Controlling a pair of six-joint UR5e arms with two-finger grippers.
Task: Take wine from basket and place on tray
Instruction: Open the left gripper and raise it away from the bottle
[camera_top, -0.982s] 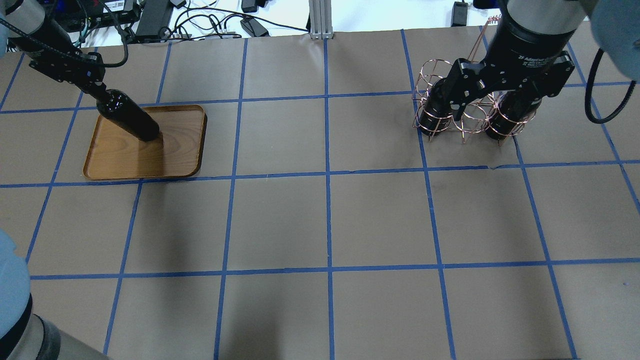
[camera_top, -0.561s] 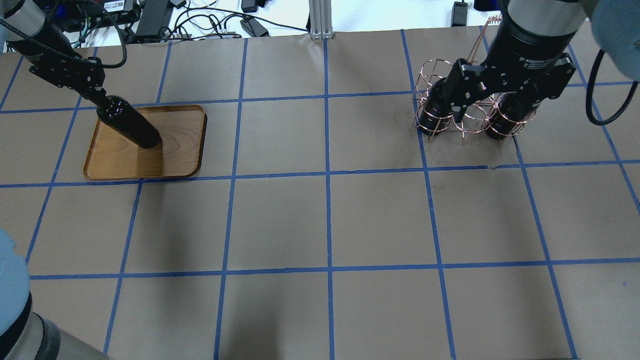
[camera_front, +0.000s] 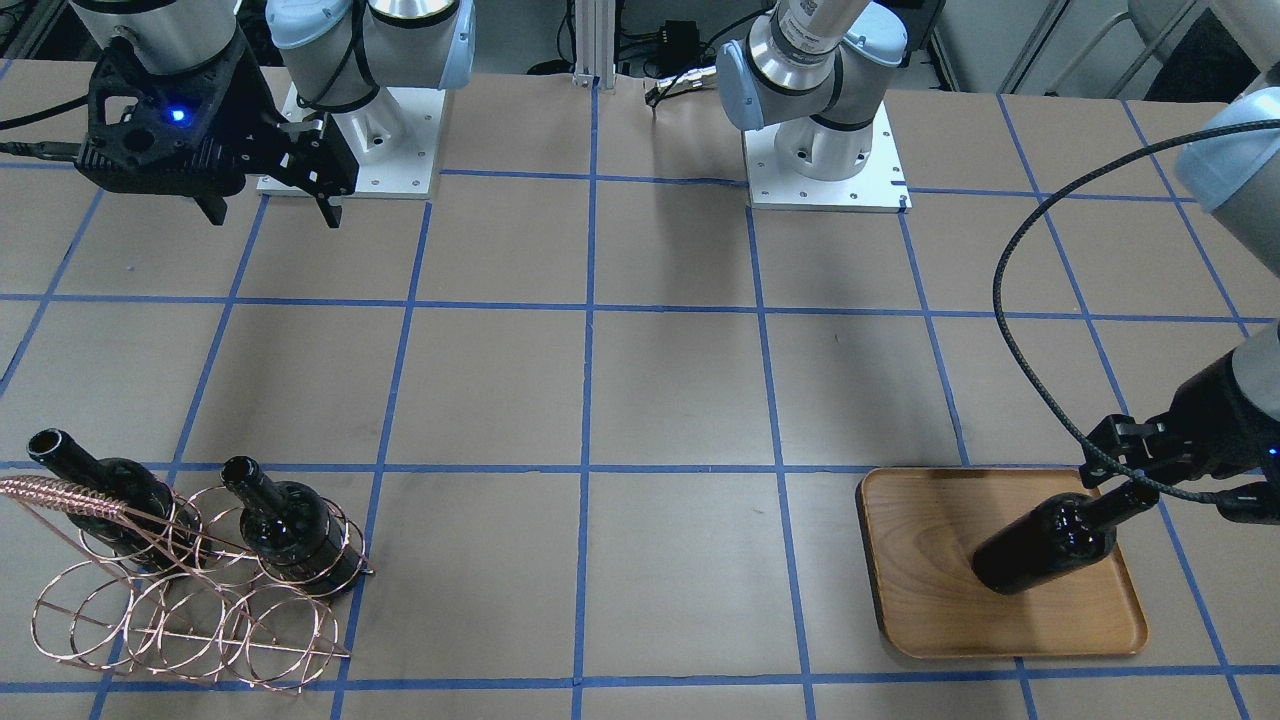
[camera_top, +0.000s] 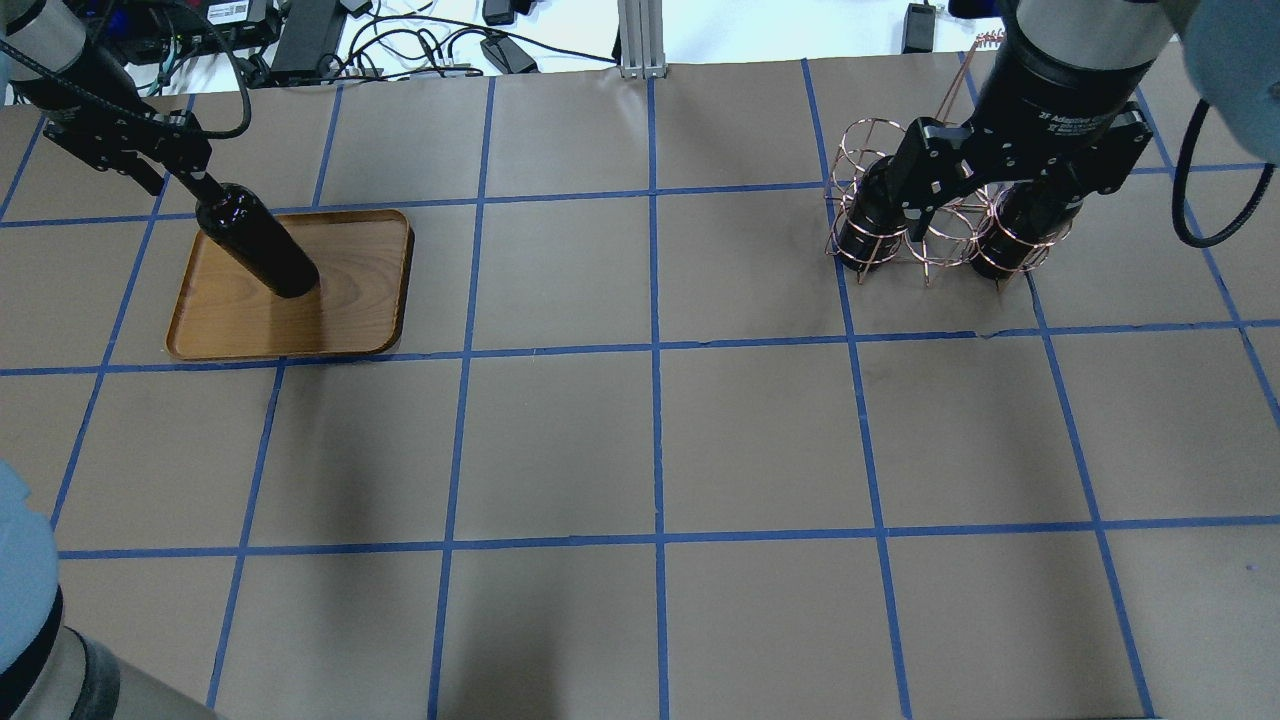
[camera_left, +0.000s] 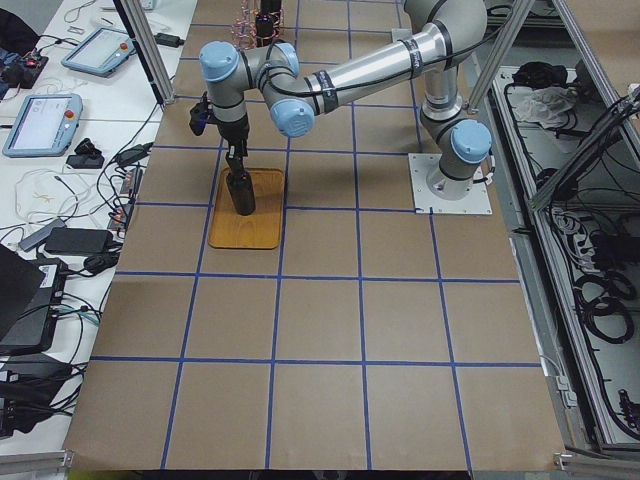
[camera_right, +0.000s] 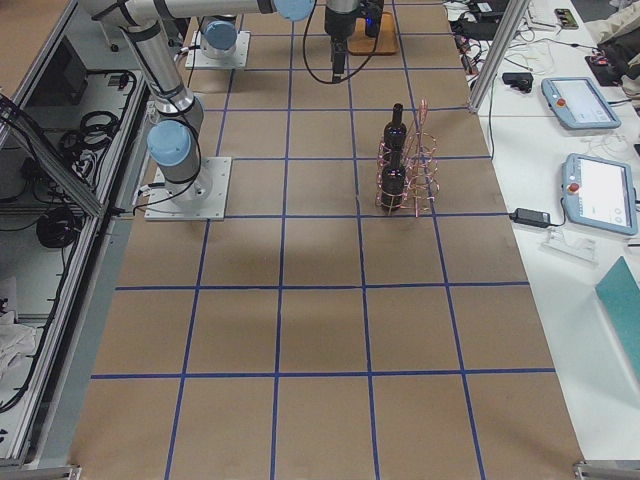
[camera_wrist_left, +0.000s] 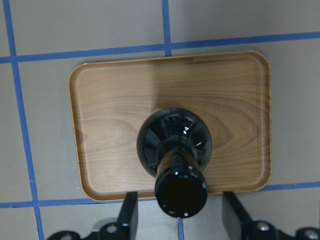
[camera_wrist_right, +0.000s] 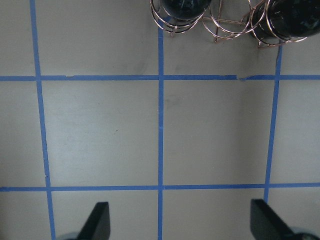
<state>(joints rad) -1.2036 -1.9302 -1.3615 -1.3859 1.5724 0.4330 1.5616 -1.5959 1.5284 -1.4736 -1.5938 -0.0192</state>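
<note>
One dark wine bottle (camera_top: 255, 245) stands on the wooden tray (camera_top: 350, 300) at the far left; it also shows in the front view (camera_front: 1040, 550). My left gripper (camera_top: 190, 175) straddles the top of its neck. In the left wrist view the bottle (camera_wrist_left: 175, 145) rises between the fingers (camera_wrist_left: 129, 215) with a gap on each side, so the jaws are open. Two more bottles (camera_front: 290, 530) (camera_front: 110, 490) stand in the copper wire basket (camera_front: 180, 610) at the far right. My right gripper (camera_top: 1010, 180) hangs open and empty, high above the table just on the robot's side of the basket.
Brown paper with a blue tape grid covers the table (camera_top: 650, 440). The basket's twisted handle (camera_front: 60, 492) sticks up beside one bottle. Cables and power bricks (camera_top: 310, 35) lie beyond the far edge. The arm bases (camera_front: 825, 150) stand at the robot's side.
The bottle still stands on the tray. My left gripper has opened a little around the top of its neck. The right arm has hardly moved.
</note>
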